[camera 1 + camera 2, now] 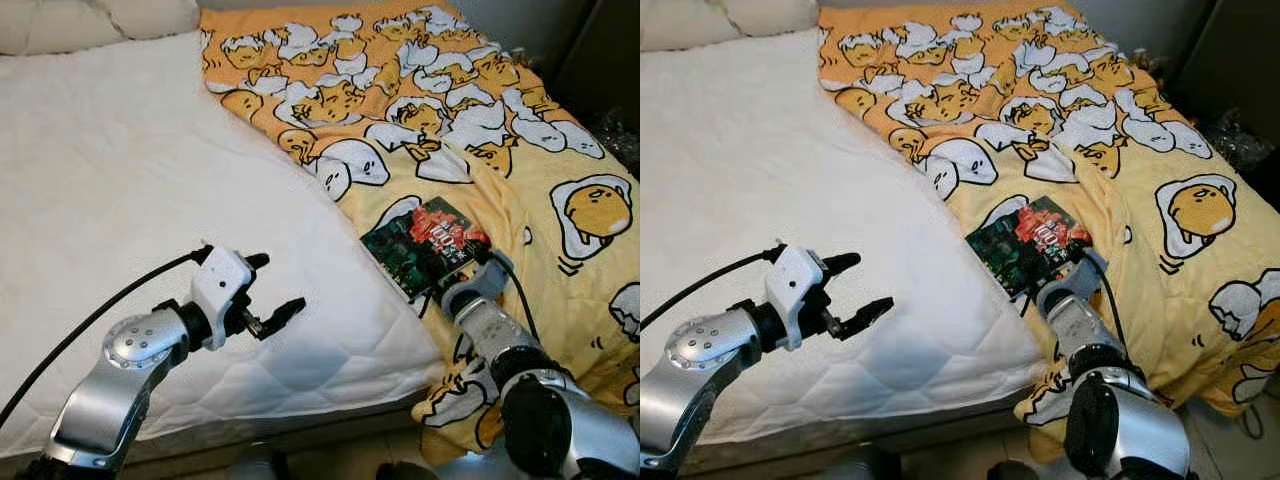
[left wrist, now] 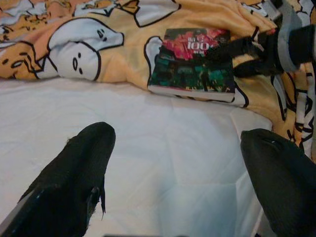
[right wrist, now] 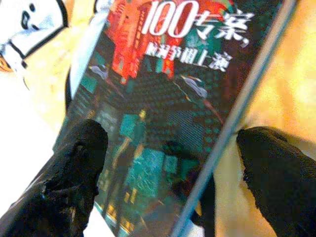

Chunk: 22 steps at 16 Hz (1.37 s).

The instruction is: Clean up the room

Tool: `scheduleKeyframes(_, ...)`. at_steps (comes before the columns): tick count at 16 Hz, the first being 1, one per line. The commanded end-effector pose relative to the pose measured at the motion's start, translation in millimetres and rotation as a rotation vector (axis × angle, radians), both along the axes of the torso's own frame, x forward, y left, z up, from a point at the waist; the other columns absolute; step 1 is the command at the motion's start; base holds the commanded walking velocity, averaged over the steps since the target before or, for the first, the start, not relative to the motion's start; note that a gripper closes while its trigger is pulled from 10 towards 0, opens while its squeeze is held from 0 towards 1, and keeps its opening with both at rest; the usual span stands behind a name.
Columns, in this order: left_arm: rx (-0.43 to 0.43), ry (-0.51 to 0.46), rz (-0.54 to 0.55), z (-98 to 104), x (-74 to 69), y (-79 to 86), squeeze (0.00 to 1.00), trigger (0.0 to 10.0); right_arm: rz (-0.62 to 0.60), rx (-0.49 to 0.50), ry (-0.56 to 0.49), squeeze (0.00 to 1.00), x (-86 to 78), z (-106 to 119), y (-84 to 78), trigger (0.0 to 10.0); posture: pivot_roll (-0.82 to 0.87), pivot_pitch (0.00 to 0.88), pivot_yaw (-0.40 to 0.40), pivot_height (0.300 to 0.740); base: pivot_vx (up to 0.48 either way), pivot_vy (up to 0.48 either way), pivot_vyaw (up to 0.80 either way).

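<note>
Flat on the yellow blanket (image 1: 520,200), right at its left edge where it meets bare mattress: a book (image 1: 425,245), thin, glossy cover, dark green with a red patch and white lettering. Near corner hidden behind the right claw (image 1: 1055,272) in the head views. Closing in over that near end, right claw spread wide — one black finger (image 3: 74,163) over the cover, the other just off the book's long edge above the blanket, nothing gripped. Whether either fingertip touches the cover: hard to tell. Wrist close-up fairly sharp, cover lettering readable.

Further left and nearer, left claw (image 1: 262,300) hanging above the white mattress (image 1: 150,180), fingers parted, holding nothing, black cable trailing off its wrist. Well apart from the book.

Blanket soft and rumpled, printed all over with cartoon egg figures in white and orange, draped down over the bed's near right corner. Mattress quilted, stitched in a diamond pattern, pale and smooth. Pillow (image 1: 90,20) at the far left, cut off by the frame. Dark furniture at the far right, too shadowed to make out. Strip of floor below the bed's near edge.
</note>
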State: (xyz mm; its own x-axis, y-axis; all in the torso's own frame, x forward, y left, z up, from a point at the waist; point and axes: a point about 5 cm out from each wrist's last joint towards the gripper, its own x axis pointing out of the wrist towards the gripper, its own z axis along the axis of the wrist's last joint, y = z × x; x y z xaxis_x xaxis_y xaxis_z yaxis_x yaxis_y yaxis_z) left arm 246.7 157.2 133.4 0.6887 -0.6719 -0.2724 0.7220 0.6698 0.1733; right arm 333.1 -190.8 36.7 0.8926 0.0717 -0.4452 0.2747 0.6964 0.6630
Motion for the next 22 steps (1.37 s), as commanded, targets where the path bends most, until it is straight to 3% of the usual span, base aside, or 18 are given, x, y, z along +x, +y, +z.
scheduleKeyframes(1, 0.009, -0.014, -0.012, 6, -1.8, -0.1, 0.57, 10.0, -0.036, 0.043, -0.009, 0.00, 1.4, 2, -2.0, 10.0, 0.20, 0.156, 0.042, 0.740, 0.000, 0.000, 0.00)
scheduleKeyframes(4, 0.016, -0.007, -0.012, 8, -6.6, 3.9, 0.57, 10.0, -0.096, 0.119, -0.038, 0.00, 2.0, 2, -2.8, 10.0, 0.22, 0.180, 0.053, 0.740, 0.000, 0.000, 0.00)
scheduleKeyframes(10, 0.035, 0.012, -0.012, 8, -13.6, 4.0, 0.57, 10.0, -0.106, 0.053, 0.108, 0.00, -19.2, -25, -0.1, 10.0, 0.27, 0.212, 0.056, 0.740, 0.000, 0.000, 0.00)
scheduleKeyframes(16, 0.031, 0.013, 0.005, 11, -19.0, 4.8, 0.56, 10.0, -0.206, 0.224, -0.129, 0.00, 9.2, 13, -6.3, 10.0, 0.28, 0.218, 0.037, 0.740, 0.000, 0.000, 0.00)
scheduleKeyframes(18, 0.023, 0.009, 0.006, 11, -18.6, 2.0, 0.57, 10.0, -0.215, 0.229, -0.173, 0.00, 13.0, 20, -10.2, 9.8, 0.27, 0.205, 0.027, 0.740, 0.000, 0.000, 0.00)
scheduleKeyframes(20, 0.020, 0.003, 0.008, 12, -17.7, 0.3, 0.57, 10.0, -0.240, 0.239, -0.187, 0.00, 13.4, 22, -13.5, 8.6, 0.27, 0.201, 0.022, 0.740, 0.000, 0.000, 0.00)
scheduleKeyframes(22, 0.018, -0.002, 0.013, 13, -17.2, 0.5, 0.57, 10.0, -0.269, 0.275, -0.228, 0.00, 15.3, 26, -16.5, 4.4, 0.27, 0.199, 0.021, 0.740, 0.000, 0.000, 0.00)
